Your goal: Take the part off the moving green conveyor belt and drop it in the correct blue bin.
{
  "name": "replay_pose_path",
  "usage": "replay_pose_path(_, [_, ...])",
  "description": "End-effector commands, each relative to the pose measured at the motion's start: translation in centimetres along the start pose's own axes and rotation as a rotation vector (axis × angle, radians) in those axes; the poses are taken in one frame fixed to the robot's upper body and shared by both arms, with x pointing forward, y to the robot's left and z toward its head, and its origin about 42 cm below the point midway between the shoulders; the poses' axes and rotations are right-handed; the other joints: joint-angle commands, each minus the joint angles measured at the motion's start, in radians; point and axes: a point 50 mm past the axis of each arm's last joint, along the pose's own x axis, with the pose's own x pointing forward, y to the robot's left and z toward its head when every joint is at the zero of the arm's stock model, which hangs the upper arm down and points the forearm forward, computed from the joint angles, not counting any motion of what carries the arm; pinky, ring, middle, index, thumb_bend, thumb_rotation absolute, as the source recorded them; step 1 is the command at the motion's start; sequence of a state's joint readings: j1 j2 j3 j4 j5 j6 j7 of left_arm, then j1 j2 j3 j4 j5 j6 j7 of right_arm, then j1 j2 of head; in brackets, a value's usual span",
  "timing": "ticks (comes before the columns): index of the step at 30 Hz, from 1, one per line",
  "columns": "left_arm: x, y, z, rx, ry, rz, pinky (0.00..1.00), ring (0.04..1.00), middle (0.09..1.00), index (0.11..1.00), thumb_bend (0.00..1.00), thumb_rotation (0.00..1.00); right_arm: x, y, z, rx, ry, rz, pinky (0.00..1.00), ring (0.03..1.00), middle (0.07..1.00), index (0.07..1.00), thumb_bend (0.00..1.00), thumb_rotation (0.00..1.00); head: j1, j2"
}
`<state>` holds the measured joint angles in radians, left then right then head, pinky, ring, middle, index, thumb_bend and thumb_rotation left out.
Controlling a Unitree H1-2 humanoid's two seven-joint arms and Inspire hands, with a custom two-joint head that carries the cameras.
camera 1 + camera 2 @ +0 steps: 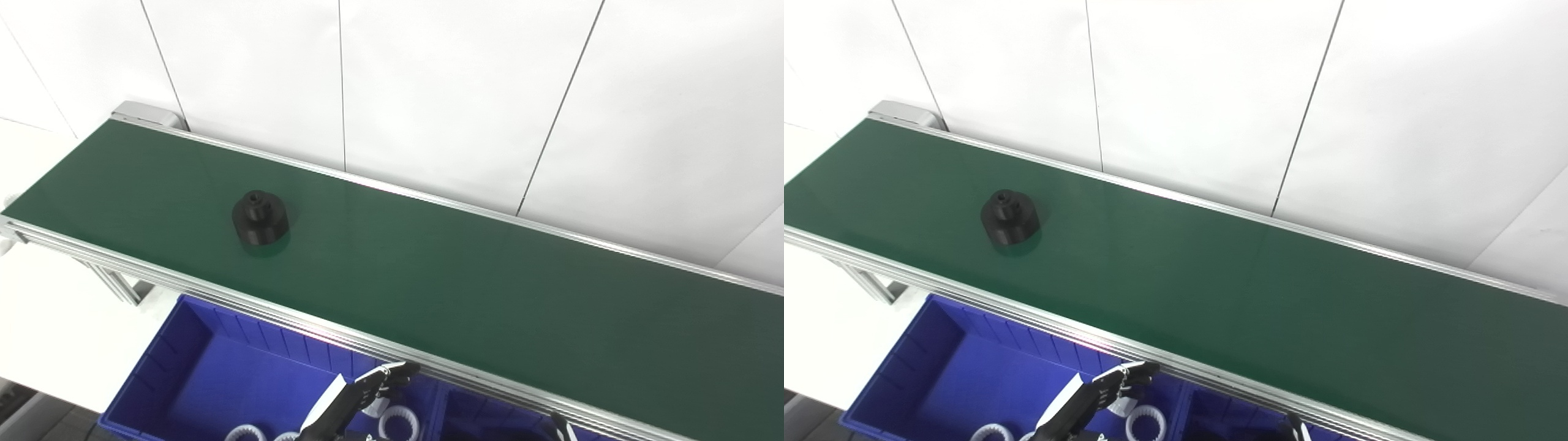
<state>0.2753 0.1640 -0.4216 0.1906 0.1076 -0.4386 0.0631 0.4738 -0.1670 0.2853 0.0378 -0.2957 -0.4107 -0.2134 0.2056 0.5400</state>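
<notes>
Part (260,217): one black, round, stepped piece, a broad lower body with a narrower collar on top and a hole down its centre. It stands upright on the green conveyor belt (465,275), at about 10 o'clock from my left hand (361,395) and well apart from it, nearer the belt's far-left end than its middle.

Handling, as I judge it: it looks like rigid moulded or printed plastic, so stiff, light for its bulk and not fragile. The matte finish suggests fair grip, though the round wall could roll out of a loose hold. Best purchase would be across the broad lower body, fingers on opposite sides, taken from above. The collar is narrow and offers less contact. Since the belt carries it along, I would need to meet it rather than chase it.

My left hand hangs below the belt's near rail, over the blue bin (202,367), empty, with its fingers (392,375) loosely curled and apart, closed on nothing. My right hand (560,425) shows only as a dark tip at the bottom edge, at about 3 o'clock from the left; I cannot tell whether it is open or closed.

White toothed rings (398,421) lie in the bin beneath my left hand. A second blue bin (490,419) sits just beside it at 3 o'clock, its contents unclear.
</notes>
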Motion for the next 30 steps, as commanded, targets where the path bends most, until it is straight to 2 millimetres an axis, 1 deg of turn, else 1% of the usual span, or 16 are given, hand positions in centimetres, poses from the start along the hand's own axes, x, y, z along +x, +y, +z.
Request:
replay_pose_path(1, [0.6,0.4,0.7,0.022,-0.057,-0.020,0.77,0.847,0.859,0.827,0.89,0.45,0.3,-0.3,1.3,0.021,-0.095,-0.025,0.82,0.700,0.890,0.955,0.83,0.52,-0.004,-0.001])
replay_pose_path(2, [0.6,0.4,0.7,0.025,-0.057,-0.028,0.78,0.853,0.863,0.830,0.88,0.44,0.3,-0.4,1.5,0.024,-0.103,-0.030,0.81,0.784,0.889,0.953,0.83,0.52,-0.004,-0.001])
replay_pose_path(4, [0.7,0.5,0.6,0.032,-0.057,-0.039,0.79,0.857,0.866,0.830,0.88,0.44,0.4,-0.5,1.9,0.024,-0.120,-0.040,0.82,0.880,0.893,0.952,0.81,0.52,-0.008,-0.001])
replay_pose_path(6, [0.8,0.6,0.6,0.041,-0.059,-0.044,0.78,0.855,0.865,0.830,0.88,0.44,0.4,-0.7,2.4,0.022,-0.137,-0.053,0.83,0.889,0.889,0.948,0.81,0.52,-0.012,0.000])
replay_pose_path(10, [0.8,0.7,0.7,0.030,-0.062,-0.057,0.78,0.847,0.862,0.826,0.88,0.45,0.6,-1.2,3.8,0.021,-0.186,-0.076,0.86,0.885,0.879,0.937,0.81,0.55,-0.021,0.002])
replay_pose_path(11, [0.8,0.8,0.7,0.031,-0.063,-0.065,0.77,0.846,0.861,0.827,0.88,0.45,0.7,-1.5,4.3,0.027,-0.204,-0.084,0.86,0.881,0.878,0.934,0.81,0.54,-0.025,0.003])
replay_pose_path(13, [0.8,0.9,0.7,0.033,-0.065,-0.075,0.77,0.843,0.860,0.827,0.87,0.46,1.0,-2.0,5.2,0.037,-0.241,-0.097,0.85,0.872,0.884,0.927,0.80,0.49,-0.028,0.003])
replay_pose_path(18, [1.0,0.9,0.7,0.009,-0.063,-0.067,0.76,0.833,0.854,0.820,0.87,0.46,2.1,-3.3,7.2,0.044,-0.322,-0.098,0.85,0.883,0.890,0.935,0.79,0.47,-0.038,0.002])
replay_pose_path(19, [1.1,0.9,0.7,0.005,-0.062,-0.062,0.75,0.824,0.846,0.814,0.88,0.46,2.3,-3.5,7.4,0.046,-0.332,-0.098,0.84,0.883,0.890,0.936,0.81,0.48,-0.040,0.001])
replay_pose_path(21, [1.1,0.9,0.6,0.014,-0.062,-0.057,0.74,0.817,0.843,0.813,0.88,0.47,3.2,-4.0,8.4,0.030,-0.367,-0.100,0.83,0.878,0.892,0.934,0.82,0.50,-0.045,-0.001])
replay_pose_path(22, [1.2,0.9,0.6,0.012,-0.060,-0.053,0.74,0.817,0.842,0.813,0.88,0.47,3.9,-4.3,9.1,0.019,-0.386,-0.101,0.83,0.876,0.891,0.933,0.82,0.50,-0.049,-0.002])
replay_pose_path(23, [1.2,0.9,0.6,0.010,-0.059,-0.051,0.74,0.813,0.840,0.811,0.88,0.48,4.4,-4.5,9.6,0.011,-0.398,-0.102,0.83,0.875,0.888,0.928,0.84,0.52,-0.049,-0.002])
replay_pose_path(26, [1.2,1.1,0.4,0.022,-0.055,-0.048,0.74,0.812,0.840,0.811,0.89,0.49,5.8,-4.8,10.6,-0.017,-0.433,-0.092,0.82,0.872,0.885,0.925,0.84,0.55,-0.065,-0.005])
replay_pose_path(29, [1.1,1.2,0.4,0.037,-0.056,-0.043,0.74,0.815,0.842,0.813,0.90,0.52,7.4,-5.0,11.4,-0.052,-0.473,-0.080,0.80,0.839,0.871,0.919,0.83,0.56,-0.071,-0.006])
replay_pose_path(30, [1.1,1.3,0.4,0.038,-0.057,-0.042,0.75,0.818,0.844,0.815,0.90,0.52,8.0,-5.0,11.7,-0.059,-0.483,-0.075,0.77,0.830,0.866,0.911,0.82,0.56,-0.099,0.001])
